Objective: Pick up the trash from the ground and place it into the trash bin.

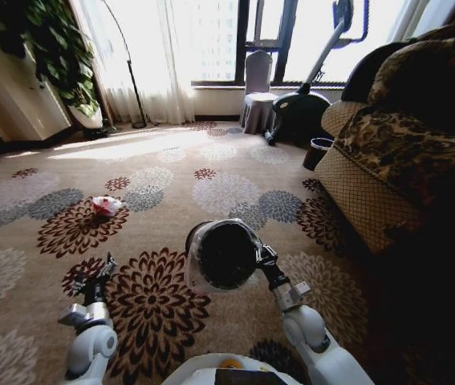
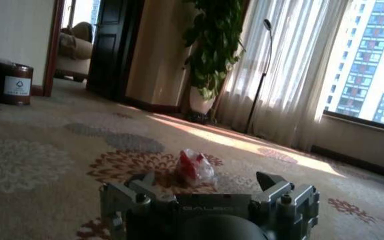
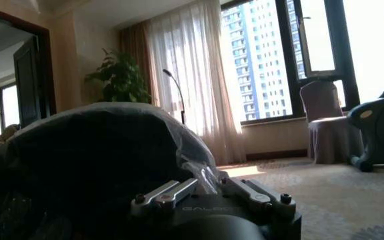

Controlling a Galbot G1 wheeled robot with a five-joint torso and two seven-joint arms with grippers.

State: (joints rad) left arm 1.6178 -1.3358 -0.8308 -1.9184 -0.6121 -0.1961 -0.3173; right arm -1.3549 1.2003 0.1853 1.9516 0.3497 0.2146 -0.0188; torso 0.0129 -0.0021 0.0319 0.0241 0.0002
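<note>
Head view, nearest first: the right gripper (image 1: 266,257) is clamped on the rim of the trash bin (image 1: 223,255), holding it up off the carpet (image 1: 171,321) with its dark mouth tipped toward the camera and the whitish liner bunched around the rim. In the right wrist view the fingers (image 3: 172,191) lie close together over the liner edge, so the grasp looks firm. The left gripper (image 1: 99,277) hangs low over the carpet near the robot's base, jaws spread wide and holding nothing; the left wrist view shows both fingertips (image 2: 270,181) apart with a red-and-white wrapper on the carpet beyond, seen between them.

Farther out, one piece of trash (image 1: 105,206), a crumpled red-and-white wrapper, lies on a dark flower of the carpet, well ahead of the left gripper and not yet touched. I judge the task is still open: at least this wrapper remains to be picked up and dropped in.

Whether the bin already holds anything cannot be told, since its inside is black. The carpet beside the sofa (image 1: 387,176) is in deep shadow, so scraps there could go unseen.
</note>
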